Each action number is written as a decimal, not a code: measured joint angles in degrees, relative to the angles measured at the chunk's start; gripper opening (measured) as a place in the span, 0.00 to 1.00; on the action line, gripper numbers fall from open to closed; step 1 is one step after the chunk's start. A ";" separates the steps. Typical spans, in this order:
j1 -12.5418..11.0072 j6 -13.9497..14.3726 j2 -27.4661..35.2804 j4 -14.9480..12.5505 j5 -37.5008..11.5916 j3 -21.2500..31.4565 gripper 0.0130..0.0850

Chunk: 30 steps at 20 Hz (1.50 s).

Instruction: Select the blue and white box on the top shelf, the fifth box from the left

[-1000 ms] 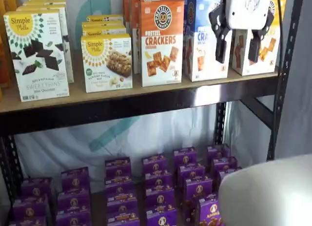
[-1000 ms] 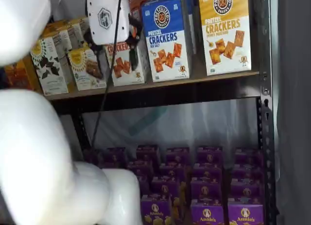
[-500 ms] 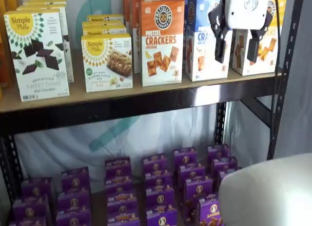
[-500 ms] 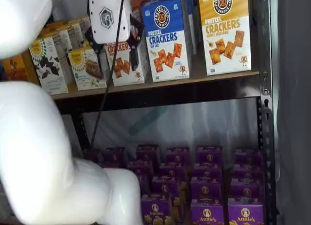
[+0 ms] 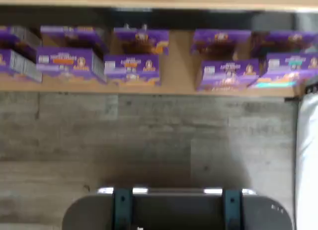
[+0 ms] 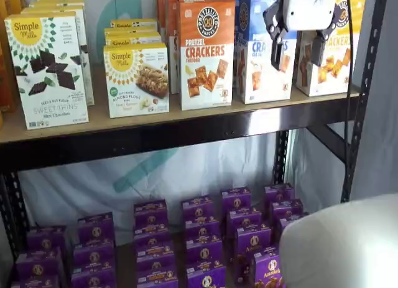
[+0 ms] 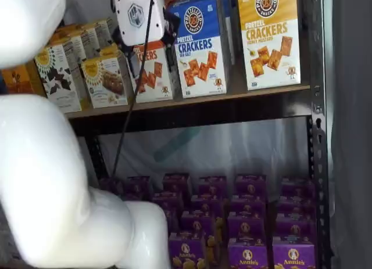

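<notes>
The blue and white box (image 6: 256,51) stands upright on the top shelf (image 6: 186,117), between an orange cheddar box (image 6: 206,51) and a yellow-topped cracker box (image 6: 341,58). It also shows in a shelf view (image 7: 200,45). My gripper (image 6: 297,50) hangs in front of the shelf, high up, with its white body partly cut off by the frame edge. Its two black fingers stand apart with a plain gap and hold nothing. One finger overlaps the blue box's right edge; the other lies over the yellow-topped box. In a shelf view the gripper's white body (image 7: 135,16) shows face-on, in front of the orange box.
Simple Mills boxes (image 6: 46,70) fill the shelf's left part. Several purple Annie's boxes (image 6: 199,238) stand on the lower shelf and show in the wrist view (image 5: 131,66) above a grey wood floor. A black upright (image 6: 364,95) stands at the right. My white arm (image 7: 46,182) fills the foreground.
The gripper has risen along the front of the top-shelf boxes and shifted slightly left. Its fingers stay apart. The boxes have not moved.
</notes>
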 joint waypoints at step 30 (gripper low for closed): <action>-2.04 -2.05 8.66 -3.14 -19.09 -3.76 1.00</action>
